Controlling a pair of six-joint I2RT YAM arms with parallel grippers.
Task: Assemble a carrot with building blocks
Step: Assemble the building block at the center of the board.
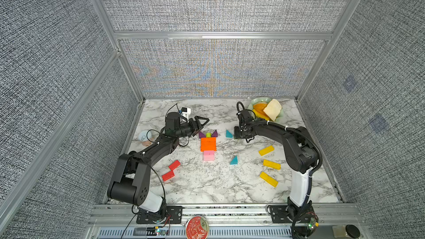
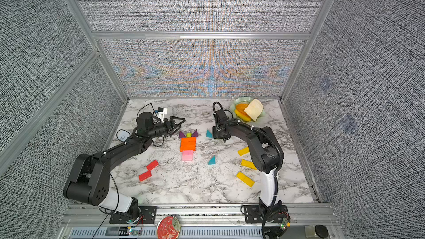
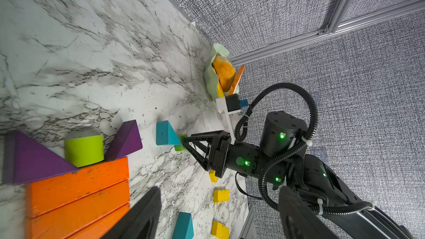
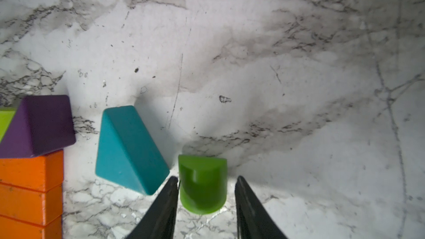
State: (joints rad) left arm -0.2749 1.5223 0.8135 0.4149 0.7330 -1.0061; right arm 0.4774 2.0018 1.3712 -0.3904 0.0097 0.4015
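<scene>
Closest to me, on the front rail (image 1: 230, 212), sits a red round tin (image 1: 197, 227). On the left side of the marble table (image 1: 207, 187), the left gripper (image 1: 203, 121) hangs with its jaws apart and nothing between them. Two red bars (image 1: 174, 164) lie loose nearer the front.

In the middle, flat and touching, are two purple triangles (image 1: 202, 134) with a lime-green stub (image 1: 208, 135) between them. Next come three orange bars (image 1: 208, 144), then two pink bars (image 1: 209, 155). To the right lies a teal triangle (image 1: 229, 133), and a second teal triangle (image 1: 234, 160) lies nearer the front.

Just beside the first one, a second lime-green stub (image 4: 202, 187) rests on the marble between the fingers (image 4: 165, 203) of the right gripper (image 4: 206, 178). Its jaws are apart, one finger almost against the stub, the other with a clear gap.

Further right, three yellow bars (image 1: 271, 164) lie separate. In the far corner, a pale green plate (image 1: 253, 102) carries toy fruit slices (image 1: 259, 108) and a bread slice (image 1: 272, 109).
</scene>
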